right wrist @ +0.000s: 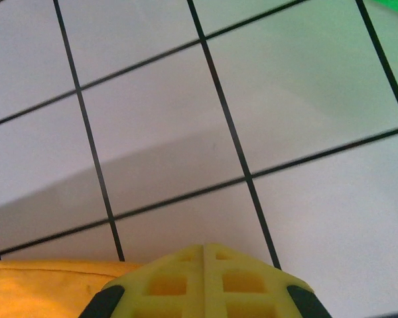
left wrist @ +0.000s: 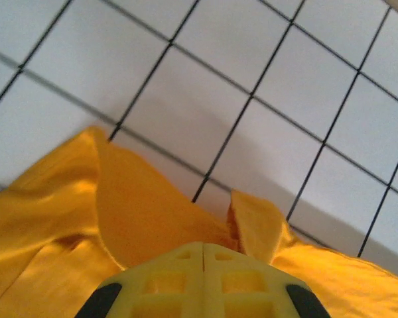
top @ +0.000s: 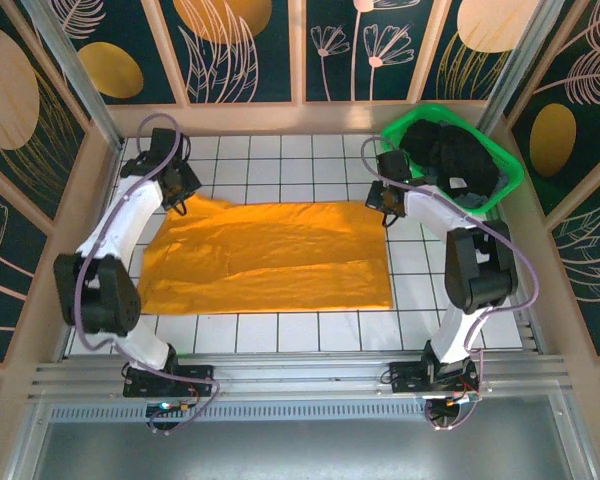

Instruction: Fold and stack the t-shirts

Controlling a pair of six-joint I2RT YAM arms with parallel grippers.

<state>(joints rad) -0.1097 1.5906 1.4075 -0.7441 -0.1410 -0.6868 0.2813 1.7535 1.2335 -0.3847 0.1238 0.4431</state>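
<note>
Left end effector (left wrist: pixel 203 250) pinching a far corner of the shirt (top: pixel 270 258), right end effector (right wrist: pixel 203 250) shut tight beside the other far corner, shirt partly lifted off tabletop (top: pixel 280 160)

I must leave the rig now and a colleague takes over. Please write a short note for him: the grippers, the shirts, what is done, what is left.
Left gripper: shut on the far left corner of the t-shirt.
Right gripper: shut at the far right corner; whether it pinches cloth is unclear.
The t-shirt is partly lifted off the table, creased. The green basket at the far right holds dark clothes.
Done: shirt spread out.
Left: folding and stacking.
</note>
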